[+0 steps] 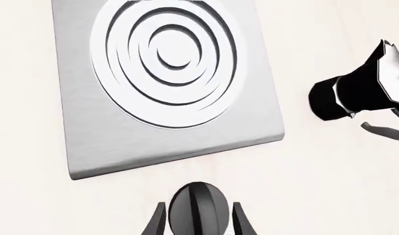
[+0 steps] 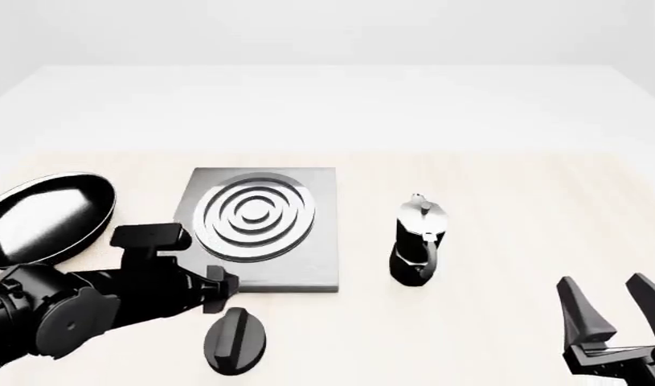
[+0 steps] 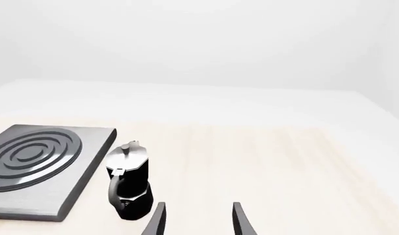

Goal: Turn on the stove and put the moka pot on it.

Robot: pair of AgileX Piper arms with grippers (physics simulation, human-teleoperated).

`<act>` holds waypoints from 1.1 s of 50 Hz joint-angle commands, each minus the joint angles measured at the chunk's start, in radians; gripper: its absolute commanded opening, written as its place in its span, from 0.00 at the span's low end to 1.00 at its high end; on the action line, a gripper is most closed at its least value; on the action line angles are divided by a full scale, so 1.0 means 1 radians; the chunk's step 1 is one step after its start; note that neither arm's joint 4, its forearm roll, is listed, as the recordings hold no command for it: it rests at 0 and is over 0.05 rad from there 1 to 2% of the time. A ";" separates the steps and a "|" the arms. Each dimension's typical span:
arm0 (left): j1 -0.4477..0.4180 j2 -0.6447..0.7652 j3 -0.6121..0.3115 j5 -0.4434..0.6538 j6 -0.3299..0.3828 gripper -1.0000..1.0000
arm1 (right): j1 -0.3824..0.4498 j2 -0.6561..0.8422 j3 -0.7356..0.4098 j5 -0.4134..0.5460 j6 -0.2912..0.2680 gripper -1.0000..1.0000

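Pale wood-toned surface (image 2: 499, 265) runs back to a plain white backdrop in the front view. On it lies the stove (image 2: 317, 241), a flat grey square with a ringed burner; its black oval knob (image 2: 236, 342) sits apart, just in front of the plate's near edge. The moka pot (image 2: 419, 241) stands upright to the right of the stove, near it but not touching. A black frying pan (image 2: 48, 217) rests at the far left. The left end effector (image 2: 228, 291) reaches in just above the knob; from here its opening cannot be judged. The right end effector (image 2: 619, 315) hangs low at the right, fingers spread, holding nothing.

Only the left wrist view shows the left fingers (image 1: 157, 223) parted on either side of the knob (image 1: 197, 208), with a slim gap on each side. Beyond lie the stove (image 1: 88, 142) and the moka pot (image 1: 356, 93).

From the right wrist view, the right end effector (image 3: 198, 218) is open and empty, the moka pot (image 3: 129, 181) just ahead beside the stove (image 3: 75, 186). Neither knob nor pan appears here.
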State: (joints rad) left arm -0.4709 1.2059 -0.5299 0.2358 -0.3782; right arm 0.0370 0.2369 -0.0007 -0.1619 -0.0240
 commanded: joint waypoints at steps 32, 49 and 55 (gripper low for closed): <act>-0.045 0.203 0.084 -0.203 -0.052 1.00 | -0.004 0.043 0.000 -0.036 0.026 1.00; -0.067 0.238 0.090 -0.235 -0.071 1.00 | -0.003 0.052 0.000 -0.044 0.030 1.00; -0.066 0.249 0.089 -0.244 -0.074 1.00 | -0.004 0.055 0.000 -0.046 0.032 1.00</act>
State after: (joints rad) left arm -0.5291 1.4347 -0.4424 0.0092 -0.4446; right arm 0.0336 0.2856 -0.0005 -0.2027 0.0048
